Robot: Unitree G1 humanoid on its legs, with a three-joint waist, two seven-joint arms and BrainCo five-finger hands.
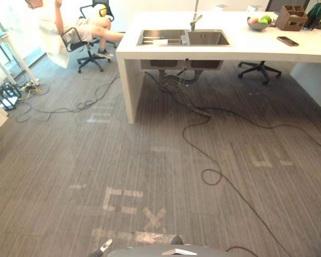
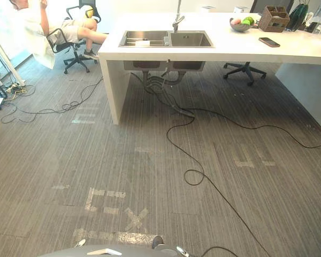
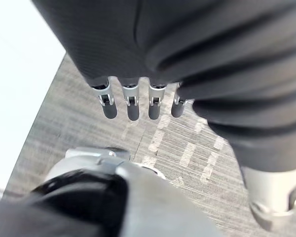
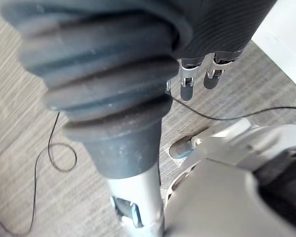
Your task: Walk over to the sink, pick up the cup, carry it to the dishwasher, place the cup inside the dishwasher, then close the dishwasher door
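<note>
Lying in the left basin of the sink (image 1: 207, 38), a small pale object (image 1: 160, 42) may be the cup, but it is too small to tell. Right of the sink, a bowl (image 1: 257, 23) and a phone (image 1: 287, 40) sit on the white counter (image 1: 246, 51). The left hand (image 3: 130, 106) hangs straight-fingered and empty. The right hand (image 4: 186, 89) is mostly hidden by its cover; its visible fingertips hang straight and hold nothing.

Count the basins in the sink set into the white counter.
2: a left basin and a right basin, side by side, with the tap behind them. None looks hidden.
</note>
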